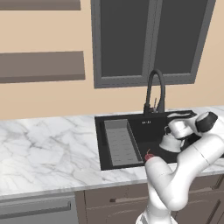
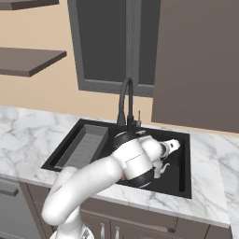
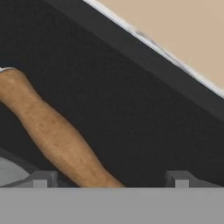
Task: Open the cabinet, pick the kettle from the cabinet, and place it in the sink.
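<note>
The kettle [image 1: 170,143], silvery-white, sits inside the black sink [image 1: 131,120], right of its ribbed grey tray [image 1: 122,142]. My gripper [image 1: 169,133] hangs just over the kettle, pointing down. In the hand view the kettle's light brown handle [image 3: 52,131] runs diagonally between my two fingertips [image 3: 41,178], which stand wide apart and clear of it, so the gripper [image 3: 111,179] is open. In the right base view my arm hides most of the kettle [image 2: 162,169]. The cabinet [image 2: 200,60] shows as a broad brown panel at upper right.
A black arched tap [image 1: 155,89] rises behind the basin. A grey-framed window [image 1: 148,39] is on the wall above it. Wall shelves [image 1: 41,65] hang at the left. White marble counter [image 1: 48,148] stretches left of the sink, with drawers [image 1: 118,197] below.
</note>
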Motion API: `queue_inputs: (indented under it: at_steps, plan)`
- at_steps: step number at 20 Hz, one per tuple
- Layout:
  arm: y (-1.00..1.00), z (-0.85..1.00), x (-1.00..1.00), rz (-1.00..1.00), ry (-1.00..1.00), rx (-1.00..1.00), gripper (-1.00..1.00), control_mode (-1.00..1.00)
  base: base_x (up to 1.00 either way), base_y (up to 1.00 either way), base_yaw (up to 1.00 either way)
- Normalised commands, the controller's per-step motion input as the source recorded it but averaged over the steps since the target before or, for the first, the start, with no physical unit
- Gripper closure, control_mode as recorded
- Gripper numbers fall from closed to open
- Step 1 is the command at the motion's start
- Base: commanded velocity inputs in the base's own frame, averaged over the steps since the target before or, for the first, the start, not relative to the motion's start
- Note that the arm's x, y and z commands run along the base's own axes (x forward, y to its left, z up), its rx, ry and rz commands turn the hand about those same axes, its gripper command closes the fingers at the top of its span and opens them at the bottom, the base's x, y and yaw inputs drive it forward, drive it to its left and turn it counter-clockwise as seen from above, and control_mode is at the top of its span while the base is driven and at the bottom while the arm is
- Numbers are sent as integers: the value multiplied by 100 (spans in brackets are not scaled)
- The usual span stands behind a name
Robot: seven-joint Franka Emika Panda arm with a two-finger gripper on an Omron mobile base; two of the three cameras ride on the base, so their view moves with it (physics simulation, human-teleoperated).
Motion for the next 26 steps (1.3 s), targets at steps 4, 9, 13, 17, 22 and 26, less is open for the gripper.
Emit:
queue_inputs:
  at_steps: [4, 9, 13, 17, 22, 26]
  plan:
    - [5, -26, -17, -1, 0, -11, -100, -100, 0, 0, 0]
    - [16, -27, -18, 0, 0, -9, -100, -100, 0, 0, 0]
    - [12, -25, -15, 0, -1, -4, -100, -100, 0, 0, 0]
    - [2, -20, -14, -1, -7, 0, -100, -100, 0, 0, 0]
    - [2, -20, -20, -1, -12, 0, -100, -100, 0, 0, 0]
    - [9, -18, -19, -2, -16, 0, -100, -100, 0, 0, 0]
